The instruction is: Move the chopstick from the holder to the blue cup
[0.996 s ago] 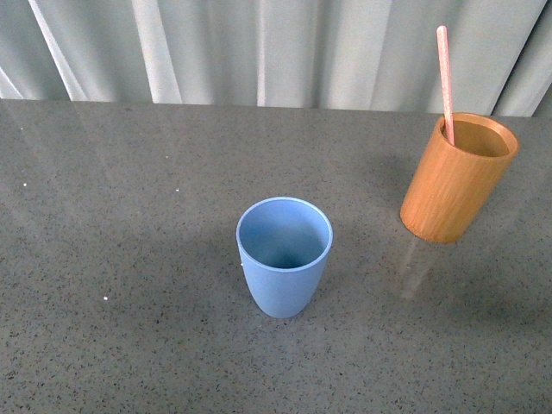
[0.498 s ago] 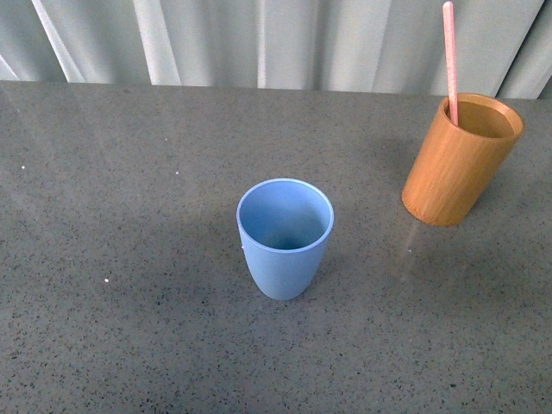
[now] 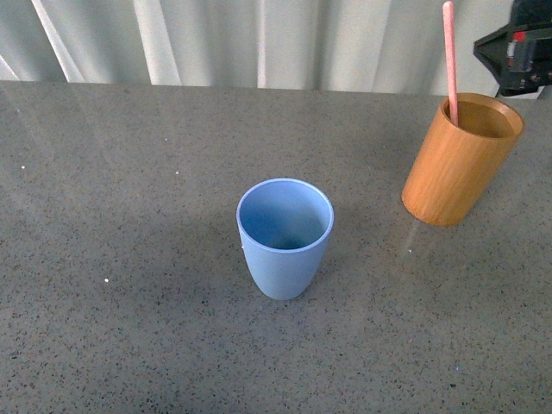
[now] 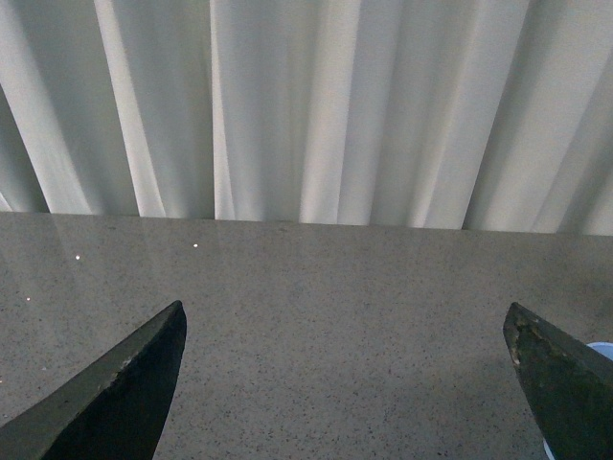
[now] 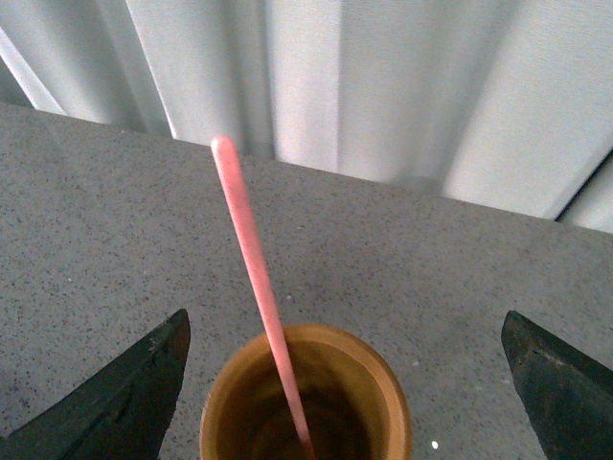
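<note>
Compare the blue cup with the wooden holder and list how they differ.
Colour: the blue cup is plain light blue; the holder is orange-brown wood.
Shape: the blue cup tapers to a narrower base; the holder has straight sides.
Contents: the blue cup is empty; the holder holds the pink chopstick.
Shared: both stand open-topped and handle-less on the grey table.

Pink chopstick (image 3: 449,52); orange-brown holder (image 3: 455,172); light-blue cup (image 3: 285,250).
</note>
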### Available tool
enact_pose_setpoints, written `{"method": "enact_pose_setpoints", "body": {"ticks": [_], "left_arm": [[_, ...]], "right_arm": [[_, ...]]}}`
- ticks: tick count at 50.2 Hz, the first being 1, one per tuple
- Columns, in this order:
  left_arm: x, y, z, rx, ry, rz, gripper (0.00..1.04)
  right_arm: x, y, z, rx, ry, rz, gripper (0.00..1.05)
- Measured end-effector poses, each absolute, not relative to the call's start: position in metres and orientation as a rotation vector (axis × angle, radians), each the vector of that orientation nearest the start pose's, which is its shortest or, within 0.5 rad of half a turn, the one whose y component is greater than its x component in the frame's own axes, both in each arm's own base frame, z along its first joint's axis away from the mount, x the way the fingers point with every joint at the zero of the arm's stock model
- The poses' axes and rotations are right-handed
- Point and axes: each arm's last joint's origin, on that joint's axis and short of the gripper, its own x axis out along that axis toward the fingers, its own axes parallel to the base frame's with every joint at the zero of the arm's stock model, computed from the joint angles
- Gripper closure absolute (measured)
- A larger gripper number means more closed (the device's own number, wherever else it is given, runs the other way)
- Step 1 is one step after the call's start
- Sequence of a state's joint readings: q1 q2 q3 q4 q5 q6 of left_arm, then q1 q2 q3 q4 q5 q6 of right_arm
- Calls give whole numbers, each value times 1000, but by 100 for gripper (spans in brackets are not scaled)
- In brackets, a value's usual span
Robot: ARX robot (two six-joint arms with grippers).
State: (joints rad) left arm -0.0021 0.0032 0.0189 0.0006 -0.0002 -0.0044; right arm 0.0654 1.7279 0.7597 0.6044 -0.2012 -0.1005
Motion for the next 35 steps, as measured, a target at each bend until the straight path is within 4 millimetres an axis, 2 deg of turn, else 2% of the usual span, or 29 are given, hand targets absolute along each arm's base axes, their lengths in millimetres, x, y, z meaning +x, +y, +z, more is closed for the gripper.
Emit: {"method": "enact_pose_setpoints", "body": {"ticks": [10,21,30,35], "left_arm": [[97,0,170,-4,-16,-2,7],[97,0,170,-4,-16,-2,7],[97,0,170,-4,-16,-2,7],[97,0,170,-4,-16,-2,7]], "right_arm": [[362,47,161,-96,347,306,10],[377,52,156,-101,353,296,10],[380,52,151,-100,359,295,10],[381,53,150,-100,356,294,22]]}}
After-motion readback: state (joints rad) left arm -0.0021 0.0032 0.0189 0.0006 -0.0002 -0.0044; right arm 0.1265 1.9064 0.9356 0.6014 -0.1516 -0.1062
